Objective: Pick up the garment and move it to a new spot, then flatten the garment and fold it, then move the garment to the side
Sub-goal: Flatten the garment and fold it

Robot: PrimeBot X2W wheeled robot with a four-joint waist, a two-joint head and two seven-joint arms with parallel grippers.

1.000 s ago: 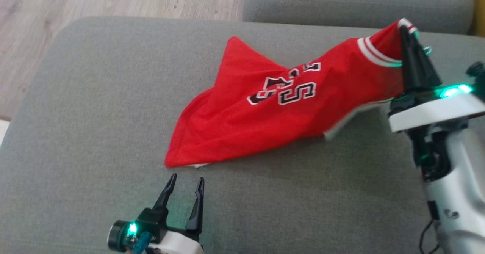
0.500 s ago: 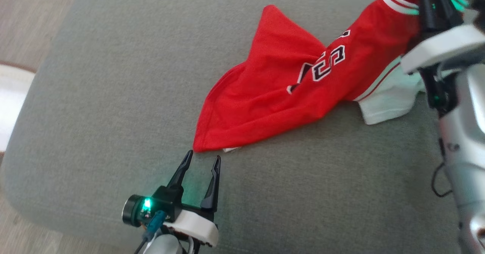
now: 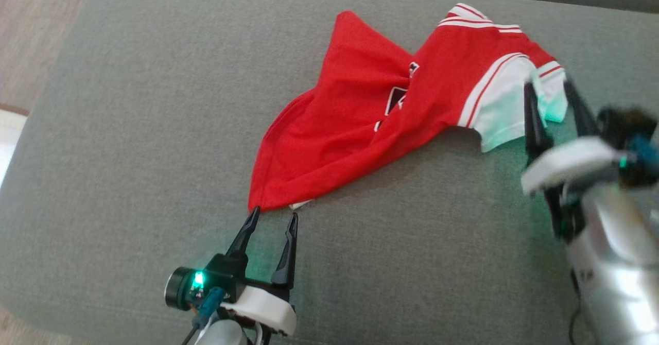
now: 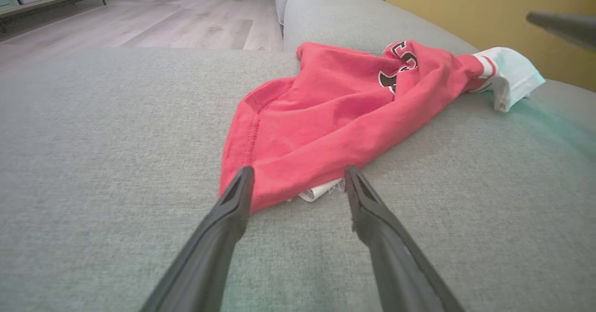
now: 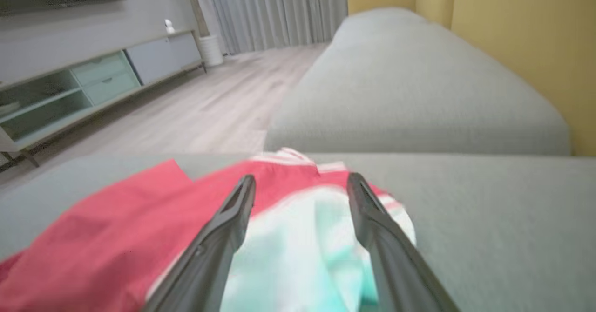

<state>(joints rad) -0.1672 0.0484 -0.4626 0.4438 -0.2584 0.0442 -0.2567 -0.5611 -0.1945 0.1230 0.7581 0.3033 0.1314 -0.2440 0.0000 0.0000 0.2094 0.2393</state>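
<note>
Garment (image 3: pixel 370 128): a red jersey with white trim, lying crumpled on the grey cushion (image 3: pixel 128 154), right of the cushion's middle. Its long axis runs on a slant, from a pointed hem corner near the cushion's near edge to a striped, white-lined end at the cushion's far right.

Left gripper (image 3: pixel 275 212): at the cushion's near edge, jaws apart, nothing between them. The hem corner lies straight ahead of its fingertips, touching or just short of them; the head view cannot settle which. This arm is the nearer one to that corner. In my judgement a short push forward along the cushion would put the hem between the jaws.

Right gripper (image 3: pixel 547 85): over the cushion's right side, at the garment's far end, jaws apart, one finger on either side of the white-lined flap. It clamps nothing that I can make out; the picture is blurred there.

Views compared: the left wrist view adds what the head view lacks, namely the hem's stitched edge. The right wrist view, blurred, shows the white lining low between that gripper's fingers. Beyond the cushion it shows a second cushion (image 5: pixel 409 84), a yellow backrest (image 5: pixel 521 46) and wood floor (image 5: pixel 209 111).

Judgement: the garment is down on the cushion but not flat. Flattening is the step in hand, and it calls for both ends to be taken and drawn apart along that slant.
</note>
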